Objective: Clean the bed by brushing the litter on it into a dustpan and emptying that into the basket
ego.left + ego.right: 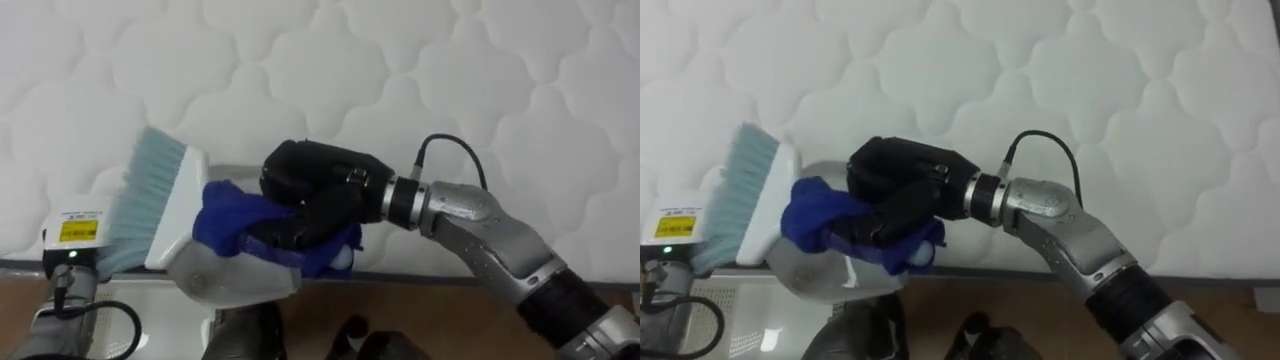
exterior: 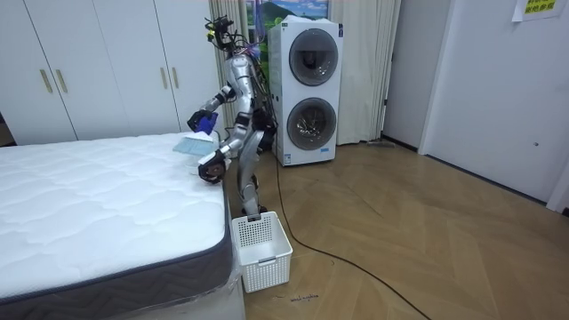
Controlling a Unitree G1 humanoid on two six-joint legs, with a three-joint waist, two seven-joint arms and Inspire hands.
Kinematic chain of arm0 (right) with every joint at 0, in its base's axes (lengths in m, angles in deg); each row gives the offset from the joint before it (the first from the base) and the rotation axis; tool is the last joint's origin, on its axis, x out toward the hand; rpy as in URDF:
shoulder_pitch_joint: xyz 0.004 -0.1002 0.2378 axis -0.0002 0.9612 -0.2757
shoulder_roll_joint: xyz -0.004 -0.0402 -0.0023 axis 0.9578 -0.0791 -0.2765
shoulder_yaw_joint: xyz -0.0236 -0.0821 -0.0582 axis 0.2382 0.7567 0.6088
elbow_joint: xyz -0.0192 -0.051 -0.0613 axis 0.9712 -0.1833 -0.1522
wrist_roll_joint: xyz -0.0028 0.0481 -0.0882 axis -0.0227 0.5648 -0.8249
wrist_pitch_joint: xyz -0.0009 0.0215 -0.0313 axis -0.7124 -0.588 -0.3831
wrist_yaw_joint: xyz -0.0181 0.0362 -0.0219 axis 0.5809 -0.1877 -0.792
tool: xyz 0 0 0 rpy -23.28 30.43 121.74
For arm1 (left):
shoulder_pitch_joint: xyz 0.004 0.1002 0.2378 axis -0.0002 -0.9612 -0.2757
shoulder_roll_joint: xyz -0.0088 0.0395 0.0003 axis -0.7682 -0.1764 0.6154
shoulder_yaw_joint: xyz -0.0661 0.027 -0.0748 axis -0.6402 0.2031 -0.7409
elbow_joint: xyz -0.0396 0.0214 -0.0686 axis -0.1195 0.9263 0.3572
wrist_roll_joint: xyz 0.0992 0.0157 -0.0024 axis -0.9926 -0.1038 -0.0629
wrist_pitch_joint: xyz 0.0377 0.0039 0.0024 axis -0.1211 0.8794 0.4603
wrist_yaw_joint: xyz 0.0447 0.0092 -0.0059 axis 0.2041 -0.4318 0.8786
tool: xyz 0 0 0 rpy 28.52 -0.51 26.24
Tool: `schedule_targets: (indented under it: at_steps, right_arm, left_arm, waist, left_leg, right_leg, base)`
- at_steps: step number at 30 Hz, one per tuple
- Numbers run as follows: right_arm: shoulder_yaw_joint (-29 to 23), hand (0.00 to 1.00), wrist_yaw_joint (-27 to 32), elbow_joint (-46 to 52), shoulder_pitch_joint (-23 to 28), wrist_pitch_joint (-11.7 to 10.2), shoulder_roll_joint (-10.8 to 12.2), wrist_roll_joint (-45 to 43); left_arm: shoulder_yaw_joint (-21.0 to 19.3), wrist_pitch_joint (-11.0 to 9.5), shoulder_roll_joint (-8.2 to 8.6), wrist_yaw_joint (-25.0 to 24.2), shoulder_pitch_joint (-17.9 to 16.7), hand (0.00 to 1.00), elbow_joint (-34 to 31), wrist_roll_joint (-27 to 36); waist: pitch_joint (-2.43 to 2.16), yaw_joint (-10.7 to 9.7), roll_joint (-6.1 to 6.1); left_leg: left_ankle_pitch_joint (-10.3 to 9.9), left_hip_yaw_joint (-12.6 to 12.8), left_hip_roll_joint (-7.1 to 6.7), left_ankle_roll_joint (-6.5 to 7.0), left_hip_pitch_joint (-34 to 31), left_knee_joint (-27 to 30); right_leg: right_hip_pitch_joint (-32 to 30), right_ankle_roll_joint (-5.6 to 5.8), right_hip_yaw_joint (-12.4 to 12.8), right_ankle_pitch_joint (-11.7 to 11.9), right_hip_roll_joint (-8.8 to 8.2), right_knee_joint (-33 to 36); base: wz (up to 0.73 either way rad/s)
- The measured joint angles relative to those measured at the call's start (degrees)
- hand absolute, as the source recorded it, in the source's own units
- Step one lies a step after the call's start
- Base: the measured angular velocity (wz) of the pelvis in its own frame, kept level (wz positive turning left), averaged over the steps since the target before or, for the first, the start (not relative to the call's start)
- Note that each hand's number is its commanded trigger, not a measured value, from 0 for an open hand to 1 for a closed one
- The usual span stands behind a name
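Note:
A hand brush (image 1: 160, 205) with pale blue bristles and a white back hovers over the near edge of the white quilted mattress (image 1: 400, 70). A grey scoop-like part (image 1: 235, 278) hangs below it. My right hand (image 1: 315, 195) is shut on the brush's blue grip (image 1: 225, 220), coming in from the lower right. In the room view that hand (image 2: 206, 120) is raised at the bed's corner with the brush (image 2: 188, 144) just below it. My left hand (image 1: 72, 258) sits at the lower left beside the bristles, low by the mattress edge (image 2: 211, 167).
I stand at the bed's corner. A white slatted basket (image 2: 260, 249) rests on the wooden floor at the bed's foot. A stacked washer and dryer (image 2: 305, 89) stands behind me, and white wardrobes (image 2: 107, 71) line the far wall.

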Motion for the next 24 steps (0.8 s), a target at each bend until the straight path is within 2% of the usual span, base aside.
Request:
schedule_targets:
  at_steps: [4, 7, 12, 14, 15, 16, 17, 18, 20, 21, 22, 24]
  right_arm:
    - [-3.9, 1.00, 0.2, -5.1, 0.0, -1.0, 0.0, 1.8]
    - [-5.6, 1.00, 1.1, -7.1, 0.0, -1.0, -0.2, 1.8]
    - [-8.0, 1.00, 2.4, -7.0, 0.0, -1.0, -1.2, 5.2]
    - [-11.1, 1.00, 4.8, -7.0, 0.1, -1.0, -1.2, 7.6]
    - [-12.0, 0.75, 5.4, -7.0, 0.2, -1.0, -1.2, 8.8]
    - [-14.0, 0.29, 6.5, -7.0, 0.5, -1.1, -1.2, 10.9]
    - [-16.5, 0.00, 7.5, -6.9, 0.8, -1.1, -1.1, 12.2]
    - [-17.8, 0.00, 7.9, -6.9, 1.0, -1.1, -1.1, 13.0]
    - [-23.5, 0.00, 10.0, -7.0, 3.1, -1.6, -0.7, 14.9]
    - [-24.7, 0.00, 10.4, -7.0, 3.8, -1.8, -0.8, 15.7]
    - [-27.2, 0.00, 11.1, -7.0, 5.7, -2.1, -0.8, 16.9]
    - [-30.5, 0.00, 12.8, -7.0, 8.6, -2.4, -0.7, 18.3]
  left_arm:
    - [-1.2, -0.4, 0.80, 0.7, 0.0, 1.00, 1.0, 0.2]
    - [-2.1, -0.9, 1.06, 1.4, -0.6, 1.00, 1.3, 0.8]
    - [-3.9, -2.0, 1.09, 1.9, -2.3, 1.00, 1.1, 1.0]
    - [-5.1, -1.9, 1.10, 2.0, -3.0, 1.00, 0.3, 1.0]
    - [-5.6, -1.9, 1.12, 2.3, -3.4, 1.00, -0.1, 1.1]
    - [-6.8, -1.9, 1.40, 3.2, -4.1, 1.00, -0.5, 1.0]
    - [-8.5, -2.0, 2.13, 3.6, -4.8, 1.00, -0.6, 1.0]
    - [-9.2, -1.9, 2.52, 3.8, -5.1, 1.00, -0.7, 1.0]
    - [-12.1, -1.5, 4.23, 4.1, -6.4, 1.00, -1.6, 1.2]
    - [-12.5, -1.4, 4.55, 4.1, -6.9, 1.00, -2.2, 1.3]
    - [-13.1, -1.2, 5.19, 4.1, -8.3, 1.00, -4.0, 1.7]
    - [-13.1, -1.4, 6.20, 4.1, -9.7, 1.00, -5.7, 2.1]
  waist:
    - [0.09, -0.4, -0.59]
    - [0.13, -0.4, -1.47]
    - [0.04, -0.5, -1.65]
    - [0.04, -0.6, -1.59]
    - [0.05, -0.6, -1.57]
    - [0.04, -0.6, -1.58]
    - [0.01, -0.8, -1.35]
    - [0.04, -1.1, -1.20]
    - [-0.19, -1.8, -0.51]
    - [-0.26, -1.9, -0.35]
    - [-0.60, -2.3, 0.26]
    - [-0.89, -2.3, 1.31]
  left_leg:
    - [-0.1, 0.5, -0.38, 0.17, 0.7, -0.6]
    - [-0.2, 1.0, -0.37, 0.17, 1.6, -1.2]
    - [-0.7, 1.5, -0.33, 0.04, 3.5, -1.5]
    - [-0.9, 1.5, -0.31, 0.00, 4.7, -1.8]
    - [-1.0, 1.5, -0.23, -0.05, 5.1, -1.9]
    - [-1.1, 1.7, -0.21, -0.08, 6.0, -2.2]
    - [-1.2, 1.8, -0.36, -0.08, 6.9, -2.6]
    - [-1.2, 1.8, -0.43, -0.07, 7.4, -2.8]
    - [-1.2, 1.6, -0.83, -0.06, 10.0, -4.0]
    - [-1.2, 1.6, -0.82, -0.10, 10.5, -4.1]
    - [-1.5, 1.6, -0.79, -0.17, 11.8, -4.6]
    - [-1.7, 1.7, -0.89, -0.24, 13.9, -5.6]
  right_leg:
    - [0.1, 0.31, 0.4, 0.1, -0.29, 0.0]
    - [0.6, 0.46, 0.9, 0.2, -0.10, -0.5]
    - [2.2, 0.92, 1.5, 0.1, 0.23, -1.2]
    - [3.6, 1.21, 1.6, 0.1, 0.51, -1.8]
    - [4.0, 1.30, 1.6, 0.2, 0.67, -2.1]
    - [4.7, 1.40, 1.7, 0.2, 0.74, -2.4]
    - [5.6, 1.64, 1.8, 0.4, 0.83, -3.0]
    - [6.2, 1.75, 1.7, 0.4, 0.83, -3.2]
    - [9.0, 2.44, 1.6, 0.6, 1.07, -4.8]
    - [9.7, 2.62, 1.7, 0.7, 1.29, -5.3]
    - [11.2, 3.03, 1.8, 0.9, 1.77, -6.5]
    - [13.5, 3.58, 2.0, 1.5, 2.28, -8.2]
  base:
    - [-0.01]
    - [-0.06]
    - [-0.06]
    - [0.00]
    - [-0.04]
    - [-0.06]
    - [-0.05]
    - [0.00]
    - [0.06]
    - [0.00]
    - [-0.03]
    - [-0.10]
